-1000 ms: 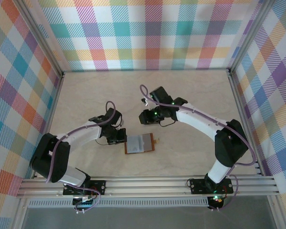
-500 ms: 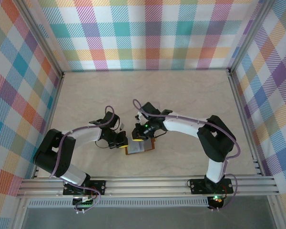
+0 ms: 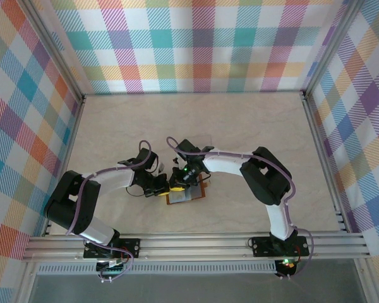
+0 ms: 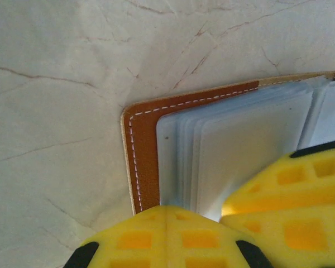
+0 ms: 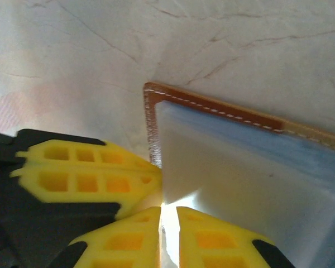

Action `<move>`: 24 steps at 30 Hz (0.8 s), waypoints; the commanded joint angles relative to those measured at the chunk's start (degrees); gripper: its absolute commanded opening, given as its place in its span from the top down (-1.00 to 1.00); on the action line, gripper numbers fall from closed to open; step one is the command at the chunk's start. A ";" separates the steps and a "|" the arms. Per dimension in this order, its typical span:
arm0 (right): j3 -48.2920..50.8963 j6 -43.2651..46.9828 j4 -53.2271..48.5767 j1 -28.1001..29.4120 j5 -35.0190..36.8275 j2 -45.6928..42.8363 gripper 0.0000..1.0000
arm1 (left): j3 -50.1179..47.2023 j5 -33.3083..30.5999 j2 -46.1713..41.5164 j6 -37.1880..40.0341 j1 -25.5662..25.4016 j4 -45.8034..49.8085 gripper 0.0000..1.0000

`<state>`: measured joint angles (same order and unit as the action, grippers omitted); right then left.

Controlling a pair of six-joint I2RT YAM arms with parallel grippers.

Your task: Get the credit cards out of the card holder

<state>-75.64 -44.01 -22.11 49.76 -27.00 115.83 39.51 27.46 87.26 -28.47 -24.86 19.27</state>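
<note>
My left hand [image 4: 164, 216] is closed, its yellow gridded pads [image 4: 128, 237] at the corner of the flat, brown, stitched card holder [image 4: 140, 145]. The holder lies on the marbled counter [image 4: 56, 84]. My right hand [image 5: 168, 216] is slightly open over its thin frosted sleeve [image 5: 240, 184].

Beige marbled table [image 3: 252, 132]; open card holder [image 3: 191, 197] lying flat.

Right tool [image 3: 179, 183] swung down onto card holder [image 3: 188, 197] beside left tool [image 3: 160, 189].

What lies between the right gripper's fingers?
In the right wrist view, nothing is pinched between the right gripper's fingers; the narrow gap is open.
</note>
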 commanded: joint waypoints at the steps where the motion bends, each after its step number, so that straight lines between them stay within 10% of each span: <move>1: -1.31 0.37 -4.07 0.52 1.74 1.80 0.64 | -1.31 -0.66 0.03 0.71 0.86 0.90 0.90; 24: -10.87 9.06 -31.22 1.92 27.00 -0.78 -0.10 | -0.32 -0.84 0.54 1.92 0.96 2.18 0.89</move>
<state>-84.71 -37.15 -46.09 51.48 -6.17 115.57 39.51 27.59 87.26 -27.53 -24.82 19.29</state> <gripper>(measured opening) 0.542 0.056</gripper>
